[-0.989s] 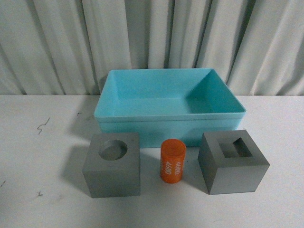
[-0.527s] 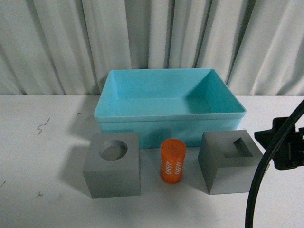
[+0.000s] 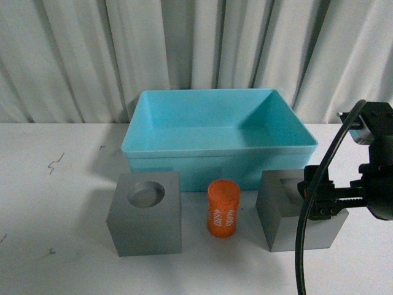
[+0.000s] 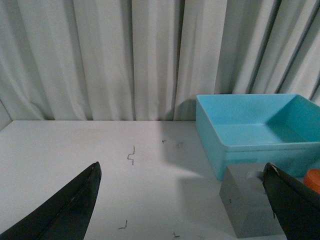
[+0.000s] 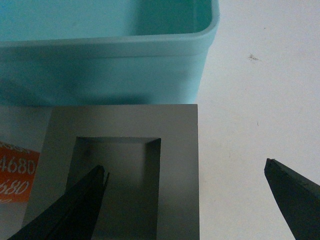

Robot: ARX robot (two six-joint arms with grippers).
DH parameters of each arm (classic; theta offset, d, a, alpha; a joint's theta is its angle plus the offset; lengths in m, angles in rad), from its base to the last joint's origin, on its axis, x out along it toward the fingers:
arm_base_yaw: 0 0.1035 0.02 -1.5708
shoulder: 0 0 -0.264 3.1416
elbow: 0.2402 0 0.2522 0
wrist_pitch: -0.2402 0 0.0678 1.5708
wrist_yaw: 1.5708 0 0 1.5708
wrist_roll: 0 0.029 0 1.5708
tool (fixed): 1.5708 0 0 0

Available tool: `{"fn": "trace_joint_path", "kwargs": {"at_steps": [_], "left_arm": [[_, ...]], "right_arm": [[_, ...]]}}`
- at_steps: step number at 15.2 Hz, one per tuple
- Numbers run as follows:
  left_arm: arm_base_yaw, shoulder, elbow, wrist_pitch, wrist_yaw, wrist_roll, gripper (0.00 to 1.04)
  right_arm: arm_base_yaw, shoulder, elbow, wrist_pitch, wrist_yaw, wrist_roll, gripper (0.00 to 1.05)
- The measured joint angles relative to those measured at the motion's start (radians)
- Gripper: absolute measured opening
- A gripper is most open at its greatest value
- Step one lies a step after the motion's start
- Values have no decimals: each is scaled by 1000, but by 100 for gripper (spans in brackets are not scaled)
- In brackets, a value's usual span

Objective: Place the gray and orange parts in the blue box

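Across the back, a pale grey pleated fabric curtain [image 3: 73, 55], hanging in deep vertical folds down to a flat white tabletop [image 3: 55, 270]. On the tabletop's left part, a small dark squiggly scuff mark [image 3: 56, 162], with a fainter dark speck [image 3: 51, 251] nearer the front edge

Three parts in a row in front of the box, with one arm over the right end.
The box [image 3: 215, 167] sits toward the back of the surface [image 3: 55, 203], with a curtain [image 3: 184, 49] hanging behind. Just before its near wall runs a row: the cube with the round recess [image 3: 147, 227] on the left, the cylinder [image 3: 222, 209] upright in the middle, the cube with the square recess [image 3: 279, 218] on the right, each apart from its neighbour. The right end effector [image 5: 185, 167] hangs over that right cube, one finger above the recess, the other out past the cube's right side.
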Motion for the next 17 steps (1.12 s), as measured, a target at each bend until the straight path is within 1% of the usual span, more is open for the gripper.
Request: {"fn": "trace_joint_path", "kwargs": {"at_steps": [1, 2, 3, 6, 7, 8, 9, 10, 11, 13, 14, 15, 17], "left_arm": [[0, 0, 0, 0, 0, 0, 98], [0, 0, 0, 0, 0, 0, 98], [0, 0, 0, 0, 0, 0, 98], [0, 0, 0, 0, 0, 0, 98], [0, 0, 0, 0, 0, 0, 98], [0, 0, 0, 0, 0, 0, 98], [0, 0, 0, 0, 0, 0, 98], [0, 0, 0, 0, 0, 0, 98], [0, 0, 0, 0, 0, 0, 98], [0, 0, 0, 0, 0, 0, 98], [0, 0, 0, 0, 0, 0, 98], [0, 0, 0, 0, 0, 0, 98], [0, 0, 0, 0, 0, 0, 98]], "right_arm": [[10, 24, 13, -4, 11, 26, 98], [17, 33, 13, -5, 31, 53, 82], [17, 33, 13, -2, 34, 60, 69], [12, 6, -18, 10, 42, 81, 34], [6, -43, -52, -18, 61, 83, 21], [-19, -154, -112, -56, 61, 85, 18], [-41, -280, -136, -111, 39, 85, 18], [-70, -435, -126, -137, 0, 81, 18], [-98, -533, -30, -121, -37, 64, 18], [-108, -463, 137, -89, -44, 50, 18], [-108, -399, 190, -74, -42, 51, 18], [-101, -310, 243, -48, -16, 34, 18], [-92, -150, 360, -64, 6, 29, 18]]}}
